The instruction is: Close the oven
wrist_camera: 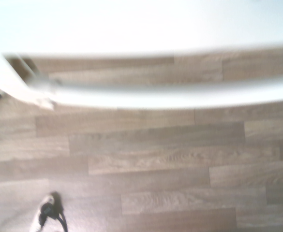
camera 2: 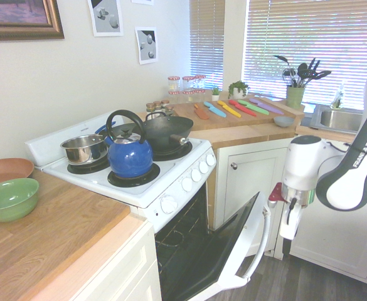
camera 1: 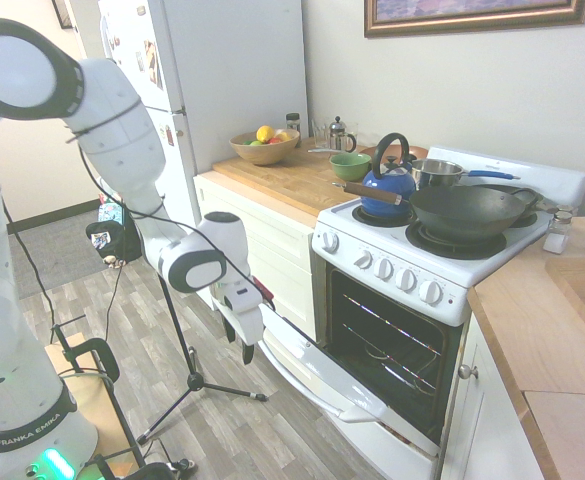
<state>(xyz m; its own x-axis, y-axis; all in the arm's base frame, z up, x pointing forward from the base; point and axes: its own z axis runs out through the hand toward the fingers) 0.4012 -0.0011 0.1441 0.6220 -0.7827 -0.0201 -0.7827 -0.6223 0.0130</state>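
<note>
Oven [camera 1: 450, 270] between the cream cabinets [camera 1: 268, 250], its door [camera 2: 228, 251] hanging open.
The door should feel weighty but swing smoothly on its bottom hinge; the long white handle [camera 2: 266, 235] looks rigid and perhaps slick, best taken near its middle or pushed from outside, up and inward, gently enough not to jolt the kettle [camera 2: 130, 157] and wok [camera 1: 462, 213] on the oven's top. Outward of the oven, by the handle's end nearest the fridge [camera 1: 237, 80], is the gripper [camera 1: 239, 342], jaws parted and empty; whether they touch the handle, I cannot tell.
</note>
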